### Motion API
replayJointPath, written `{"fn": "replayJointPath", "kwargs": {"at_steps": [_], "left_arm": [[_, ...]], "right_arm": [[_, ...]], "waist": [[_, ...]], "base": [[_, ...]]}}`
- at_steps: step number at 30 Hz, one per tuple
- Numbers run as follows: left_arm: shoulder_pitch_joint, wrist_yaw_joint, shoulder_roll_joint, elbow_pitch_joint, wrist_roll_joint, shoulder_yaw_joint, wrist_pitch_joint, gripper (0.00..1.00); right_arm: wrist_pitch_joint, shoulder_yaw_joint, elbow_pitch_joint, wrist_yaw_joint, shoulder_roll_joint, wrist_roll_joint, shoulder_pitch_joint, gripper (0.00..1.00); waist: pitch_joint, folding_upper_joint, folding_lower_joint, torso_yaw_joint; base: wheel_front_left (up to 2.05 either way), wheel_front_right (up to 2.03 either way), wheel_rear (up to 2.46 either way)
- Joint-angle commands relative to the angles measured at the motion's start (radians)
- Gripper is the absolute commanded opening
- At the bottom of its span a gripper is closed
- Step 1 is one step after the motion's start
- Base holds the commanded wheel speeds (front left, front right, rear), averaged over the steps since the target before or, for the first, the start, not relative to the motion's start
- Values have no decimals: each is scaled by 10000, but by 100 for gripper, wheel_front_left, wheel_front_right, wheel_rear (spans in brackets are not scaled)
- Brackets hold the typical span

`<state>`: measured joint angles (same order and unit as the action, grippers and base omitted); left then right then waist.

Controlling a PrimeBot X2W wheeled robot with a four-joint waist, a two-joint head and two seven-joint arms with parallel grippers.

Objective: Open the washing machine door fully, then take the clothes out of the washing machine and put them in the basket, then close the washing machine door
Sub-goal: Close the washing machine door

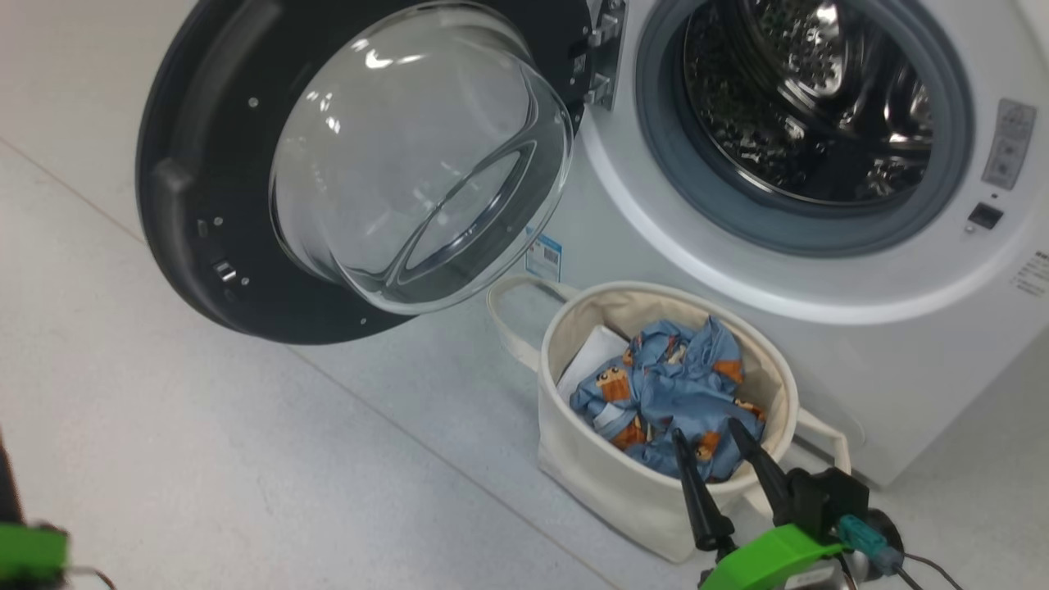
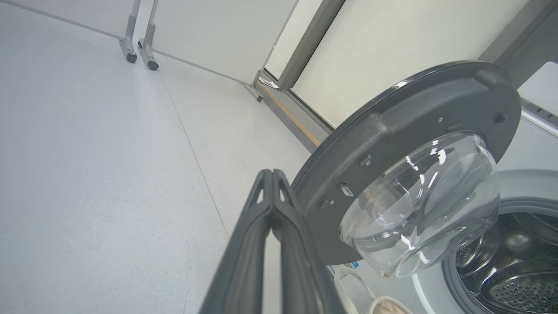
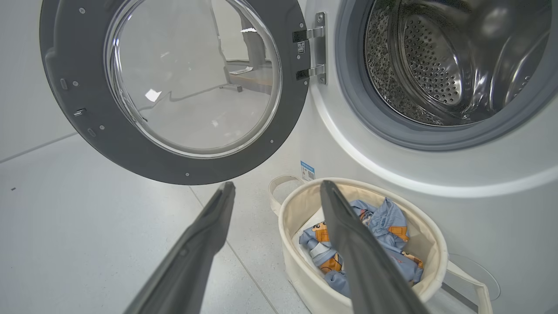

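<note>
The washing machine point(image 1: 819, 270) stands with its steel drum point(image 1: 811, 98) bare of fabric as far as I can see. Its door point(image 1: 344, 164), black-rimmed with a bulging glass window, hangs wide open to the left. In front sits the cream basket point(image 1: 590, 467) holding the light-blue, bear-printed clothes point(image 1: 672, 393). My right gripper point(image 1: 705, 430) hovers open just in front of the basket's near rim, nothing between its fingers point(image 3: 348, 244). In the left wrist view my left gripper point(image 2: 272, 173) is shut and empty, low beside the door's point(image 2: 392, 144) outer edge.
A white sheet point(image 1: 594, 352) lies inside the basket under the clothes. Pale floor point(image 1: 246, 459) spreads to the left of the basket and under the door. Wheeled metal legs point(image 2: 139, 48) and a wall panel stand far off in the left wrist view.
</note>
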<state>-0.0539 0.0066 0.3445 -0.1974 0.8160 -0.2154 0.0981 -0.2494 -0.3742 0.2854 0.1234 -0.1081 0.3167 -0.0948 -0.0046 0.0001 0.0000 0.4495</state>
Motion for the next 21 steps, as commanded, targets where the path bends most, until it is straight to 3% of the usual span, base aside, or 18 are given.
{"fn": "replayJointPath", "kwargs": {"at_steps": [1,7,12,17,21], "left_arm": [[-893,-134,546,216,254,-587,-181,0],[-2430,-582,1339,-942,2362,-1456,-1837,0],[-3714,-826,2233,-2246,4056,-1881,-3841,0],[-4857,-642,3071,-3381,5277,-2286,-5413,0],[-5709,-482,3321,-3904,5814,-2185,-6334,0]], "right_arm": [[-124,-195,-274,73,-139,-56,-410,100],[-124,-314,-263,73,-555,-97,-581,100],[-124,-441,-301,73,-854,-110,-763,100],[-124,-454,-375,73,-1158,-122,-933,100],[-124,-414,-425,73,-1445,-163,-1002,100]], "waist": [[174,-1,0,-14],[654,-1,0,-160],[932,-1,0,-417],[1253,-1,0,-664],[1576,-1,0,-755]], "base": [[0,0,0],[0,0,0],[0,0,0],[0,0,0],[0,0,0]]}}
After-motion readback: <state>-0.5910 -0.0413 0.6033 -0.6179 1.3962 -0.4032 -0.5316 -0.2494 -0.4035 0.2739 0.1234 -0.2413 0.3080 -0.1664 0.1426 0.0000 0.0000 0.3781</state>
